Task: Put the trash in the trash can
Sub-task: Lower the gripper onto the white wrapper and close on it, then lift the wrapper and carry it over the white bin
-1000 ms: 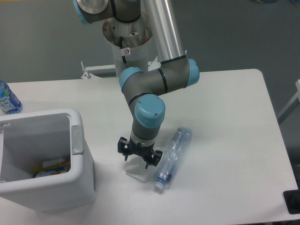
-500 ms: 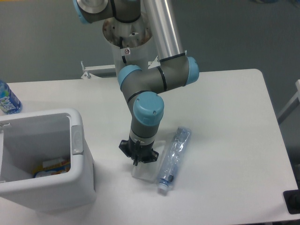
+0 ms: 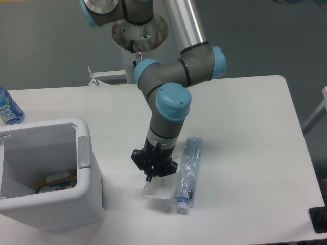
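Directly beneath the hand (image 3: 152,177) the white pouch (image 3: 158,187) is seen, the bottle (image 3: 186,172) just beside; whether the pouch is clenched cannot be told.

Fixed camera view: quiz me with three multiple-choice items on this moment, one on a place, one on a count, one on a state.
1. The clear bottle lies:
A. inside the bin
B. on the table beside the pouch
C. in the gripper

2. Bottles in view:
A. one
B. two
C. three

3. The trash can is:
A. open-topped, with items inside
B. lidded
C. tipped over

Answers:
1 B, it lies flat on the table next to the white pouch under the gripper.
2 B, a blue-labelled bottle stands at the far left.
3 A, packaging shows inside.
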`<act>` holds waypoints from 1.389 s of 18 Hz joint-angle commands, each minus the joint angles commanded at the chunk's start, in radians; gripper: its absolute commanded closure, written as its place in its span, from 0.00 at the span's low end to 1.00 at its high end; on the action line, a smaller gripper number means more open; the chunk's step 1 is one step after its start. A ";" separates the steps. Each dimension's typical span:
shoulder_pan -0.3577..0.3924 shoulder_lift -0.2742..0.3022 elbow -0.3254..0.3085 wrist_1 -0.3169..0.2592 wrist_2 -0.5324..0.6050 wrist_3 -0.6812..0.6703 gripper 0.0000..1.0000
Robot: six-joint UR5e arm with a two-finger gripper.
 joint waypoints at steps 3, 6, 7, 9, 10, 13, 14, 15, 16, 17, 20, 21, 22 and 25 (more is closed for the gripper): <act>-0.002 -0.011 0.087 0.000 -0.011 -0.153 1.00; 0.000 -0.032 0.176 0.000 -0.040 -0.226 1.00; 0.000 -0.041 0.209 0.000 -0.048 -0.244 1.00; 0.000 -0.044 0.267 0.000 -0.051 -0.293 1.00; 0.000 -0.041 0.287 0.000 -0.051 -0.309 1.00; -0.002 -0.012 0.327 0.000 -0.051 -0.339 1.00; -0.002 0.000 0.335 0.003 -0.055 -0.358 1.00; -0.003 0.012 0.338 0.005 -0.069 -0.365 1.00; -0.006 0.023 0.336 0.005 -0.078 -0.367 1.00; -0.012 0.031 0.335 0.005 -0.083 -0.376 1.00; -0.049 0.067 0.329 0.006 -0.087 -0.425 1.00; -0.063 0.081 0.324 0.006 -0.087 -0.428 1.00; -0.080 0.096 0.321 0.006 -0.087 -0.430 1.00; -0.127 0.132 0.306 0.006 -0.087 -0.454 1.00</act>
